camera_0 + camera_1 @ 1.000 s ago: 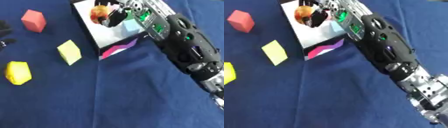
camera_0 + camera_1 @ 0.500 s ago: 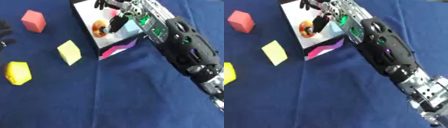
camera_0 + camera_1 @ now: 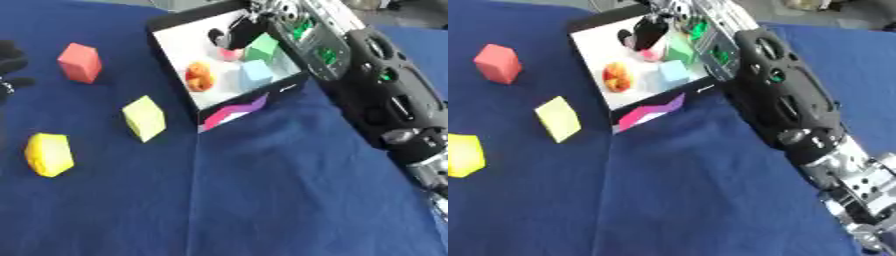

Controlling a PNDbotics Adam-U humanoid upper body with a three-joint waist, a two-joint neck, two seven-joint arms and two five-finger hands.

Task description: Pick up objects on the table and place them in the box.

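Observation:
A box with a black rim and white floor stands at the upper middle. In it lie an orange-yellow ball, a light blue cube, a green cube and a small pink thing. My right hand hangs over the box's far part, just above the pink thing, fingers relaxed and holding nothing. On the blue cloth to the left of the box sit a red cube, a yellow-green cube and a yellow block. My left hand shows at the left edge, open.
My right forearm runs from the lower right up to the box, covering its right side. A pink and purple pattern is printed on the box's near wall. Blue cloth covers the table.
My right hand has let go of the orange-yellow ball, which now lies on the box floor. The hand has drawn back toward the box's far side.

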